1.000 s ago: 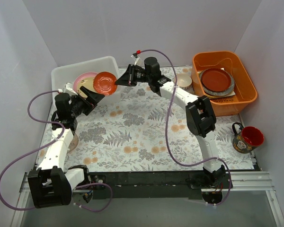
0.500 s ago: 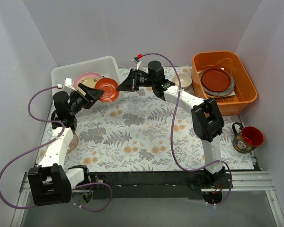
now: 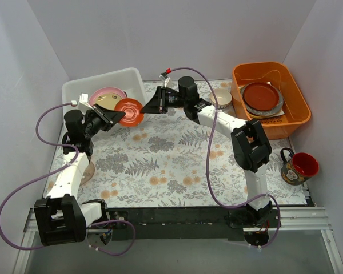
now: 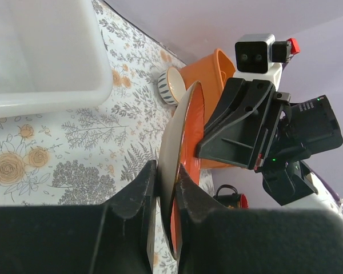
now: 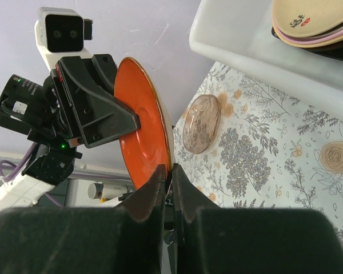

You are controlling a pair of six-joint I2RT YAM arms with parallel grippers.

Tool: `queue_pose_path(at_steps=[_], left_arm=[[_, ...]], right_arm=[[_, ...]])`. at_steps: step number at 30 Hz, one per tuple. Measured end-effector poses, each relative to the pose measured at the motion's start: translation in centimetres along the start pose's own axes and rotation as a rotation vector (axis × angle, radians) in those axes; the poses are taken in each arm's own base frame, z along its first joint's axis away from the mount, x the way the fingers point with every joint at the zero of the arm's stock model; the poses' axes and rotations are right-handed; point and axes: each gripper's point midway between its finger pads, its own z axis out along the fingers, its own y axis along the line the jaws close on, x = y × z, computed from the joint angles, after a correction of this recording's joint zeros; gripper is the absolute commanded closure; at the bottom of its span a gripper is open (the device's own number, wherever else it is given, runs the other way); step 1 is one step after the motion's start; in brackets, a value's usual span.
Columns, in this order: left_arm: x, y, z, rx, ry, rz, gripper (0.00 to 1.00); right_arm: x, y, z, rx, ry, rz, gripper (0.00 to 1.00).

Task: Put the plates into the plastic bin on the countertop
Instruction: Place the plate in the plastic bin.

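While my left gripper (image 4: 166, 169) pinches one edge of the small red-orange saucer (image 3: 129, 112), my right gripper (image 5: 167, 170) is clamped on the opposite edge, so the dish hangs between my two arms with both sets of jaws pressed against its rim. It is tilted, its orange face turned partly upward, and sits above the fern-and-flower cloth of the surface (image 3: 171, 162), just beside the near right corner of the plastic bin (image 3: 103, 80). Inside that bin lies a pink plate (image 3: 115, 92) with a cream plate (image 3: 106, 101) stacked on it; my right wrist view shows further rims beneath them. A clear glass dish (image 5: 201, 123) rests on the cloth by my left arm. Off to the right stands an orange tub (image 3: 298, 106) holding a red-brown plate (image 3: 260, 96), with a small patterned bowl (image 3: 222, 98) just beside it and a mug (image 3: 299, 167) nearer my right base.
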Motion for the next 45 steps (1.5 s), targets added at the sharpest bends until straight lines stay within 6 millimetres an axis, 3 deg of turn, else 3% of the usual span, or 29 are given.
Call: queue_pose_path(at_steps=[1, 2, 14, 20, 23, 28, 32, 39, 45], left_arm=[[0.0, 0.0, 0.0, 0.0, 0.002, -0.001, 1.0], [0.1, 0.1, 0.0, -0.004, 0.004, -0.005, 1.0], [0.0, 1.9, 0.7, -0.084, 0.022, -0.024, 1.0], [-1.9, 3.2, 2.4, -0.124, 0.012, -0.034, 1.0], [-3.7, 5.3, 2.8, -0.159, -0.007, -0.073, 1.0], [-7.5, 9.1, 2.9, -0.216, -0.055, -0.135, 1.0], [-10.1, 10.7, 3.3, -0.227, -0.075, -0.148, 1.0], [-11.7, 12.6, 4.9, -0.229, -0.059, -0.163, 1.0], [-10.9, 16.2, 6.4, -0.267, -0.018, -0.22, 0.95]], right_arm=[[0.1, 0.0, -0.1, 0.001, 0.0, 0.001, 0.04], [0.2, 0.0, -0.2, 0.001, 0.003, -0.002, 0.02], [0.7, 1.3, -2.7, 0.023, -0.034, -0.04, 0.02], [1.3, 0.2, -5.7, 0.095, -0.064, -0.063, 0.02], [2.2, -0.5, -7.4, 0.143, -0.071, -0.079, 0.02], [5.8, -1.5, -10.2, 0.217, -0.052, -0.114, 0.02], [9.4, -2.9, -12.4, 0.273, -0.027, -0.118, 0.02], [13.0, -4.5, -14.5, 0.332, 0.012, -0.107, 0.02], [15.2, -4.6, -16.3, 0.358, 0.024, -0.133, 0.02]])
